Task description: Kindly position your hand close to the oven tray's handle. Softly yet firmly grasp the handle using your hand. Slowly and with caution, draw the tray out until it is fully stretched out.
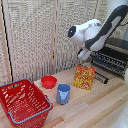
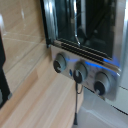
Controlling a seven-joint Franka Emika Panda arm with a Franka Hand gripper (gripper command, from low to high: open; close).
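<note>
Arm: the white-and-black robot arm (image 1: pixel 95 32) hangs above the pale wooden tabletop (image 1: pixel 95 107), between the clutter and the oven tray.
Hand: the white gripper (image 1: pixel 84 54) points down just above the yellow-red box (image 1: pixel 84 76); can't tell if the jaws are parted or closed, too blurry.
Tray: the silver wire oven tray in its dark frame (image 1: pixel 111 61) sits at the exterior view's right, looks partly slid out.
Handle: the slim dark bar (image 1: pixel 101 77) along the tray's front edge, untouched, near the hand but apart.
Wrist view: the silver oven panel with three round knobs (image 2: pixel 80 73).
Progress: early, I reckon; approach not finished, grasp and pull left.
</note>
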